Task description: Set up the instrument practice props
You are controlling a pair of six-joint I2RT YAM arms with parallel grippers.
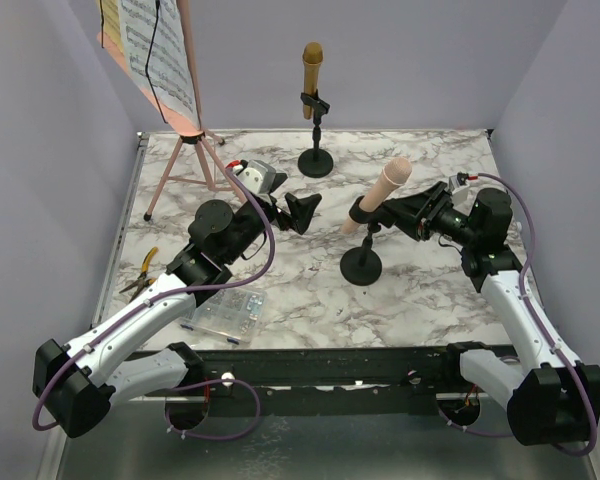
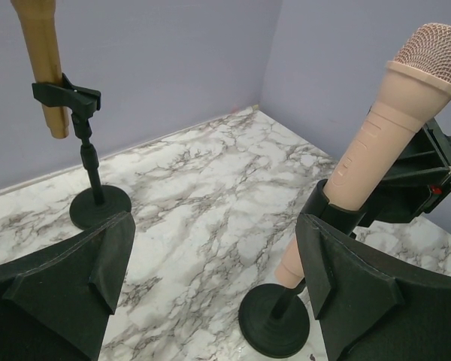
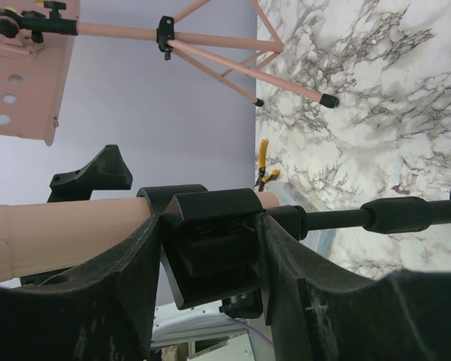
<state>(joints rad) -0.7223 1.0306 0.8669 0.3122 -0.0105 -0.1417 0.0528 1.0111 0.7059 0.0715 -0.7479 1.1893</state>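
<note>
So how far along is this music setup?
Done: the pink music rack stands holding sheet-music pages, and the gold microphone stands clipped in the far mic holder. In hand: the right gripper clamps the near mic holder, whose pink microphone leans. The left gripper hangs open. Left: probably straightening that microphone and letting go.

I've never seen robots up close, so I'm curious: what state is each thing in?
Pink perforated tripod-legged music rack: standing, legs spread.
Yellow and white sheet-music pages: propped on the rack.
Gold microphone: upright, clipped in the far black round-based holder.
Pink microphone: tilted, in the near black round-based holder.
Left arm: jaws open, empty.
Right arm: jaws shut on the near holder's clip.
</note>
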